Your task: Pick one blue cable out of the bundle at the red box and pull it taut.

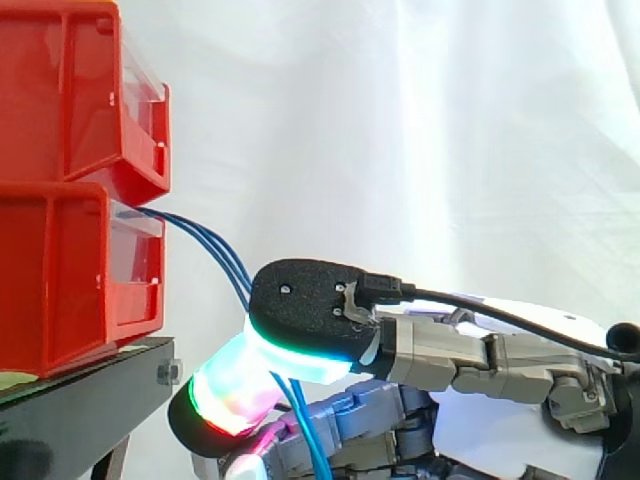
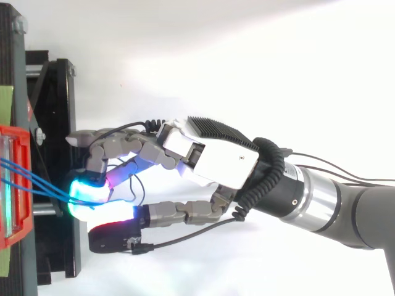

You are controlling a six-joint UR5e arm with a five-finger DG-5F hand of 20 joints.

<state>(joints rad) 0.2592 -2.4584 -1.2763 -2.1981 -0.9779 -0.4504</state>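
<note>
Three thin blue cables (image 1: 215,250) leave the lower red bin (image 1: 60,280) and slope down to the right in a gentle curve. My hand (image 2: 222,160) reaches in from the right with its fingers curled at the bundle. In the side view the cables pass between the thumb pad (image 1: 300,300), glowing cyan-green, and a finger pad (image 1: 230,390) glowing red and green below it, then run on downward behind the hand. From above, the blue cables (image 2: 37,182) stretch from the red box (image 2: 15,185) straight into the closed glowing pads. How many strands are pinched cannot be told.
A second red bin (image 1: 70,90) sits stacked on the lower one. Both rest on a black stand (image 1: 80,400) whose edge lies just left of the fingertips. A white curtain fills the background, with open room to the right and above.
</note>
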